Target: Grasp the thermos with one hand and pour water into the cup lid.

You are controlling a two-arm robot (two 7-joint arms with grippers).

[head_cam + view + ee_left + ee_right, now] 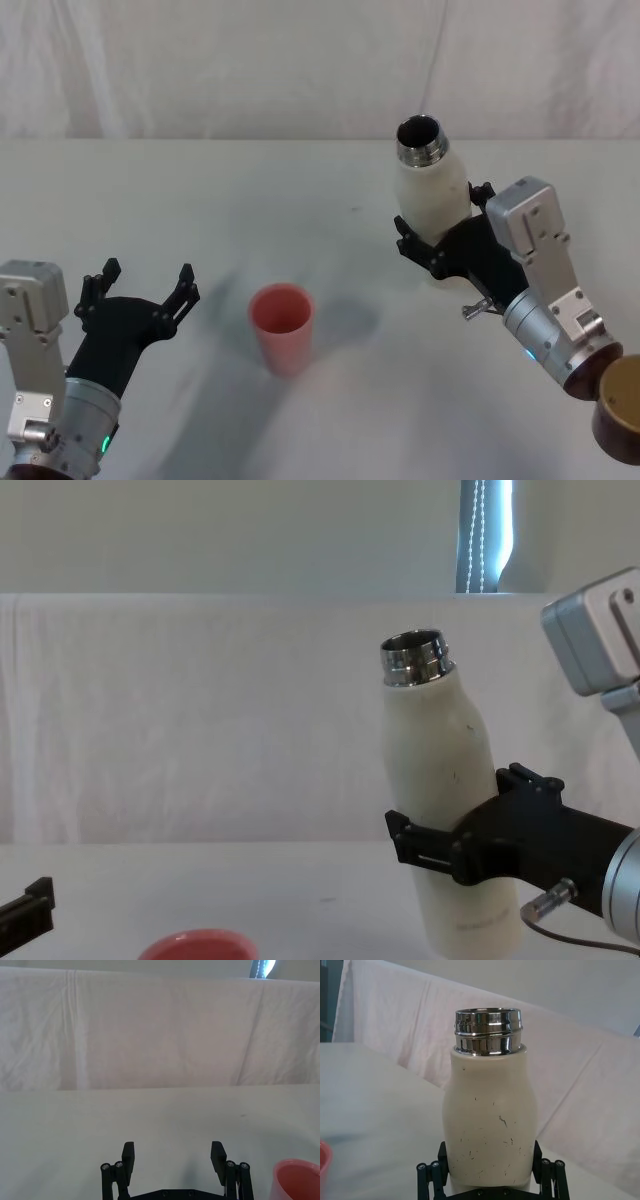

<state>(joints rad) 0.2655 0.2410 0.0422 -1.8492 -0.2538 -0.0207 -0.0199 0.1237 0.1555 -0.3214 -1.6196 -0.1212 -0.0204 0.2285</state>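
Note:
The cream-white thermos [432,195] with its open steel neck [488,1031] is held above the table at the right, tilted slightly toward the left. My right gripper [440,240] is shut on its lower body [460,850]. The salmon-pink cup lid [282,326] stands upright on the table, left of the thermos and nearer me; its rim shows in the chest view [197,946] and the left wrist view [297,1180]. My left gripper [140,290] hovers open and empty to the left of the cup lid, its fingers [128,1157] spread wide.
A white cloth-covered table [200,190] runs back to a white draped backdrop [200,710]. The brown round joint at the right edge is part of my right arm.

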